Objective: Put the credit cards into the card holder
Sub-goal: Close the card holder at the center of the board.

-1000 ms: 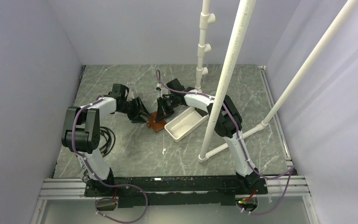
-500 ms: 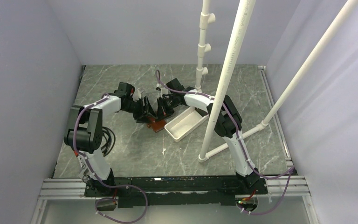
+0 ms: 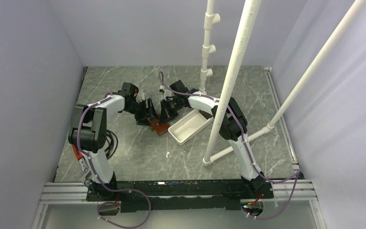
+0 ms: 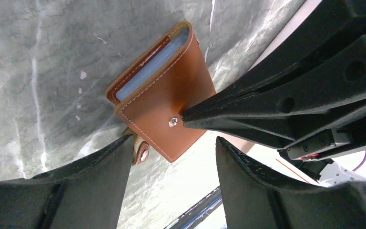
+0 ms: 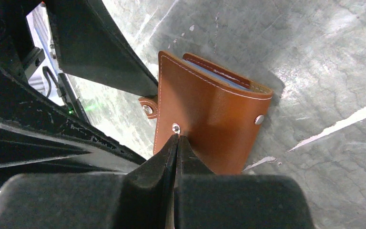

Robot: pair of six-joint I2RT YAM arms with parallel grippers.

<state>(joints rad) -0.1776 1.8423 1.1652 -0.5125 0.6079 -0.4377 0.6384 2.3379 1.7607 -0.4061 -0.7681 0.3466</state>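
Since a second ago my left arm has swung in toward the middle and its jaws have spread wider, while my right arm has kept its place. From above, my left gripper point(image 3: 148, 112) and right gripper point(image 3: 165, 112) face each other closely over the far part of the grey marble table point(image 3: 124, 157), and the brown wallet point(image 3: 159, 127) lies on the table just below them, right beside the near end of the long white tray point(image 3: 187, 127). White pipes point(image 3: 233, 71) stand to the right of the tray. Through my left wrist camera, the wallet point(image 4: 167, 107) lies folded shut, with a pale blue edge between its covers that I take for the cards point(image 4: 153, 63), though I cannot tell how many. My left gripper point(image 4: 173, 139) is open, its two fingers set apart on either side of the wallet's near corner; one fingertip sits at the small strap point(image 4: 140, 152) that sticks out from under the cover, and nothing is gripped. My right gripper point(image 4: 184, 119) comes in from the right with its tips on the cover, next to the metal snap point(image 4: 172, 122). Through my right wrist camera, my right gripper point(image 5: 177, 140) is closed tight with nothing between the jaws, and its joined tips press down on the wallet point(image 5: 214, 107) at that snap point(image 5: 176, 127). One of my left fingers point(image 5: 105, 52) reaches to the wallet's left edge, just above the strap point(image 5: 147, 109).
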